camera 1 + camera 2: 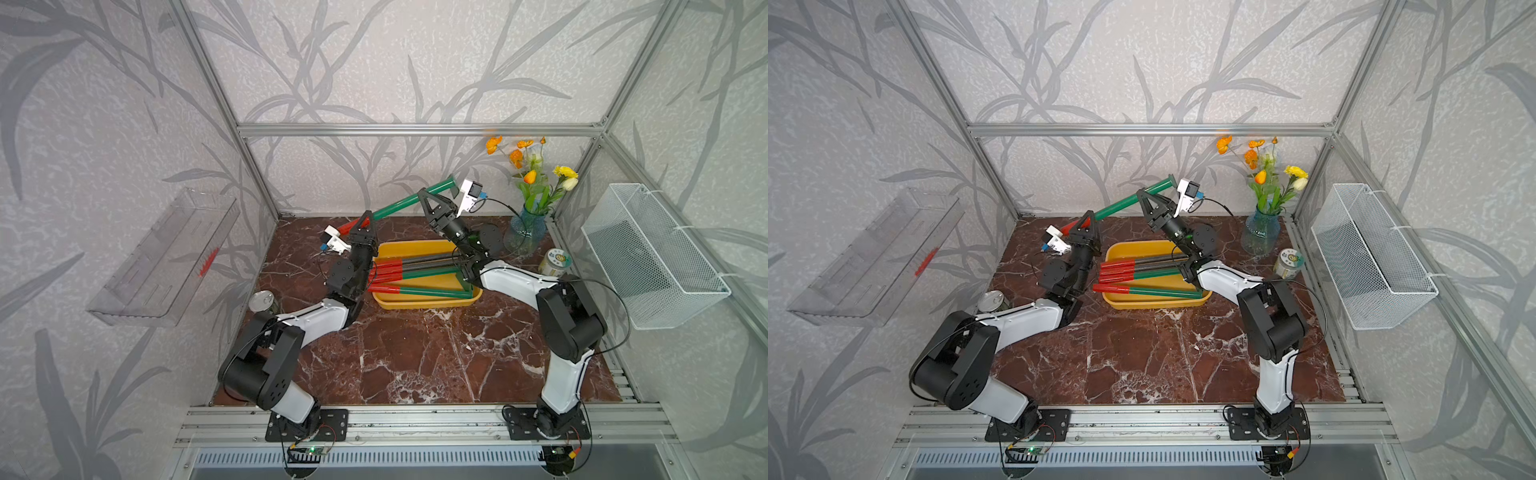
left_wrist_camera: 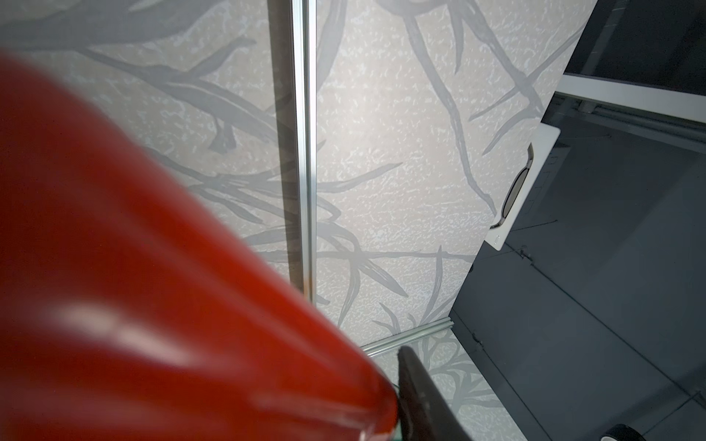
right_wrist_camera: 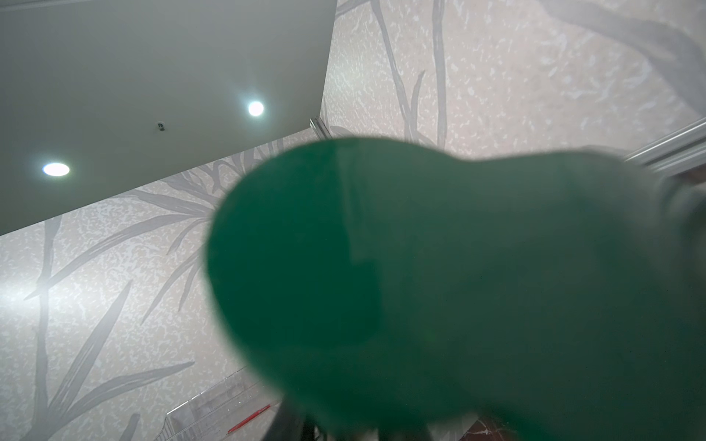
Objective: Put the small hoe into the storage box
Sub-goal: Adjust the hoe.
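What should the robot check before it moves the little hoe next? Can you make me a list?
1. The right claw is shut on the small hoe, on its green shaft: ok.
2. The left claw is tight on the red handle: cannot tell; the handle sits inside it.
3. Hoe lifted: ok, it is held up in the air.
4. Hoe inside the storage box: not ok.
5. Room in the box: ok, I think; bare yellow floor shows beside the four tools.
6. The flower vase stands apart from the hoe: ok.
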Robot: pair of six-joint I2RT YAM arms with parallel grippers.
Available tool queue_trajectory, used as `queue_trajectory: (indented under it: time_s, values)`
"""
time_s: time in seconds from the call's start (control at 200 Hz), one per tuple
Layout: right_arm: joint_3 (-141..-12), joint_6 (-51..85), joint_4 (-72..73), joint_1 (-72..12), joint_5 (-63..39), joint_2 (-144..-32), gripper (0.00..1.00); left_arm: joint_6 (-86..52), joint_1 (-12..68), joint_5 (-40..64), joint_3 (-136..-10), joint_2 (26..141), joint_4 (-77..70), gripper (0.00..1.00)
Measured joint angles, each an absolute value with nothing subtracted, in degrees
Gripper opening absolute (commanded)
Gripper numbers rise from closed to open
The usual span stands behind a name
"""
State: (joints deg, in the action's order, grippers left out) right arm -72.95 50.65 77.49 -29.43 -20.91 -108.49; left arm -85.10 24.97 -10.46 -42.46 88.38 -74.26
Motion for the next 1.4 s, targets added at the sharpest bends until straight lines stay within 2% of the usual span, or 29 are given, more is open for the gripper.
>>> queue_trajectory:
  time_s: [0.445, 0.825, 0.935, 0.995, 1.06, 1.22, 1.399]
  values:
    - [-72.1, 52.1, 79.4, -29.7, -20.4, -107.7, 0.00, -87.1, 24.4, -11.3, -47.4, 88.4, -75.0, 0.00]
    - [-71.3, 52.3, 79.6, -30.2, -19.4, -107.7, 0.03, -86.9, 24.4, -12.2, -47.4, 88.4, -74.9, 0.00]
    - [-69.8, 52.4, 80.2, -30.3, -19.0, -107.7, 0.09, -86.4, 24.4, -12.6, -47.4, 88.4, -74.2, 0.00]
    - [-68.8, 52.4, 80.9, -30.4, -18.8, -107.7, 0.18, -85.8, 24.4, -12.9, -47.4, 88.4, -74.0, 0.00]
    - [-67.6, 52.5, 81.6, -30.5, -18.7, -107.6, 0.33, -85.3, 24.4, -13.1, -47.4, 88.4, -73.6, 0.00]
    - [-64.0, 49.1, 80.5, -30.4, -17.8, -107.5, 0.48, -82.0, 24.5, -13.2, -47.4, 88.3, -73.2, 0.00]
    - [-61.7, 47.5, 80.3, -30.4, -17.0, -107.5, 0.49, -79.9, 24.5, -13.2, -47.4, 88.4, -71.5, 0.00]
